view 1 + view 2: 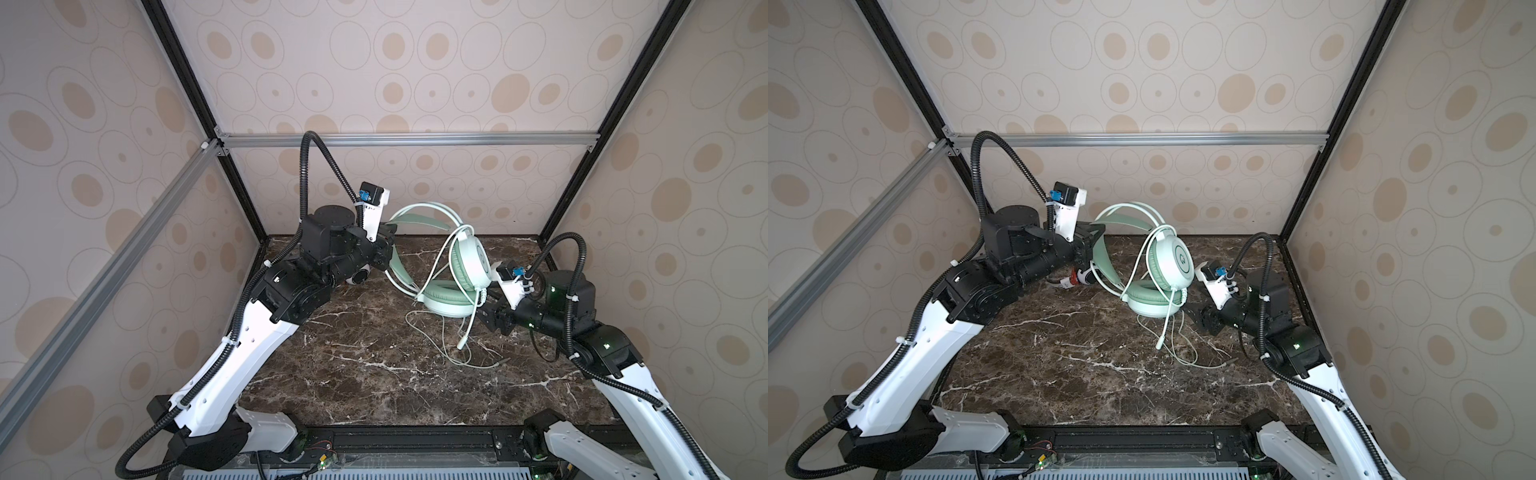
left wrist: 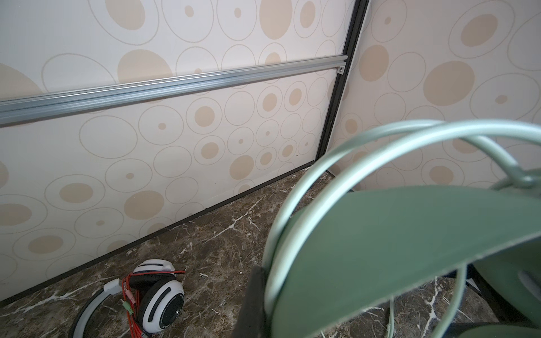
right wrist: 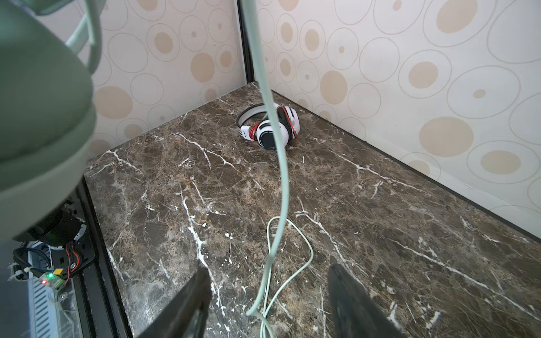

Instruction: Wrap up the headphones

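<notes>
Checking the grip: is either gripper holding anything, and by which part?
Left gripper holds the mint-green headset by its headband. Right gripper is open, holding nothing; the cable hangs between its jaws.

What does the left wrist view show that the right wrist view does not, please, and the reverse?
Only the left wrist view shows the aluminium wall rail and the wide headband of the mint-green headset. Only the right wrist view shows the right tool, open, with the pale green cable hanging between its fingers, and a lit circuit board. Both show the white headset lying on the marble table, and the patterned walls.
</notes>
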Tool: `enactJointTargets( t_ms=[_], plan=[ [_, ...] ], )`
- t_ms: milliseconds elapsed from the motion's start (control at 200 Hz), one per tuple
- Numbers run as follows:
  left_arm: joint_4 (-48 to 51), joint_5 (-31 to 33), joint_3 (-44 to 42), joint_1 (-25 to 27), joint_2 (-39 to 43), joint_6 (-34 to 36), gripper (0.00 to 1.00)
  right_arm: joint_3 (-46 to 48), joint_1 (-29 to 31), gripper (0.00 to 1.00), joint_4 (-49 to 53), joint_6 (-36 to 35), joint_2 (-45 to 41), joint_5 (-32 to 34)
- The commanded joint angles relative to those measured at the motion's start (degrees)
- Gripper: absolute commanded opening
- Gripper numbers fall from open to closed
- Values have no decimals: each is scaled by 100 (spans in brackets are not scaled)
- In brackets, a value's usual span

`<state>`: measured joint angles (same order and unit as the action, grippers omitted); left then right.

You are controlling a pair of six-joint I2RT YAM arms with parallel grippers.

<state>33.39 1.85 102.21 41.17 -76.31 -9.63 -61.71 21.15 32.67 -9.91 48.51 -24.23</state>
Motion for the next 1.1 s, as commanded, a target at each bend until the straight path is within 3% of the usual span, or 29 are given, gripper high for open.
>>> enactJointTargets(
  t_ms=[0,50,215,380,530,805,955,1025,1095],
  plan=[
    [-264,-22,426,-61,4,-133,0,-148,-12,70,391,-219,-86,-220],
    [-286,-52,457,-72,-35,-125,0,-189,-9,77,463,-195,-26,-423],
    [-348,-145,541,-92,-129,-142,0,-104,-14,80,241,-8,-30,-496],
    [-333,-165,602,-91,-125,-167,0,160,-8,80,-319,412,-53,-475],
    [-339,-193,637,-101,-116,-190,0,580,-11,80,-1179,833,-37,55],
    [-468,-290,623,-107,-59,-317,0,1115,-18,79,-2617,1454,485,197],
    [-524,-286,642,-102,-42,-409,0,1600,-10,60,-3271,1879,847,-65],
    [-584,-321,592,-104,-26,-451,0,1730,-11,43,-3541,2046,939,-45],
    [-667,-360,504,-107,25,-489,0,1743,-10,33,-3716,2135,1013,111]
  ],
)
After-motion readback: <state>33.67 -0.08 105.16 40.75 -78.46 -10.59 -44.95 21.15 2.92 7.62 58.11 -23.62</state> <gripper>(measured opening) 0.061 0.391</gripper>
